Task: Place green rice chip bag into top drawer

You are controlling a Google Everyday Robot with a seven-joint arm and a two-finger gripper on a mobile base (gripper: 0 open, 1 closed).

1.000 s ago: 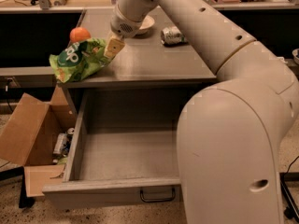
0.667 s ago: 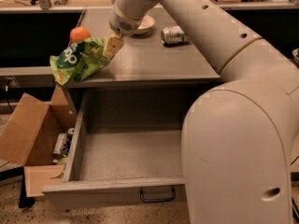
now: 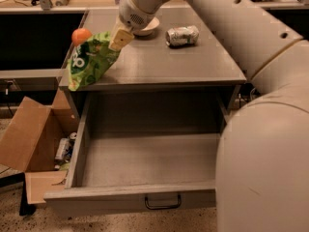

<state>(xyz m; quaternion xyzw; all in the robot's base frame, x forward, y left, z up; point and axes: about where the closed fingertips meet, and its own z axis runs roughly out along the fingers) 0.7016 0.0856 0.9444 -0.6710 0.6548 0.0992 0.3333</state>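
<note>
The green rice chip bag (image 3: pixel 89 62) hangs from my gripper (image 3: pixel 117 41) above the left front corner of the grey cabinet top (image 3: pixel 159 62). The gripper is shut on the bag's upper right corner, and the bag is lifted and dangles partly past the top's front edge. The top drawer (image 3: pixel 145 161) stands pulled wide open below, with a plain grey interior and a dark bail handle (image 3: pixel 162 203) on its front. My arm reaches in from the upper right and its large white body fills the right side of the view.
An orange round fruit (image 3: pixel 81 36) sits on the cabinet top behind the bag. A white bowl (image 3: pixel 147 27) and a crushed silver can (image 3: pixel 182 35) lie further back. An open brown cardboard box (image 3: pixel 34 144) with items stands on the floor left of the drawer.
The bag has risen off the cabinet top and now hangs from my gripper, shifted slightly to the right.
</note>
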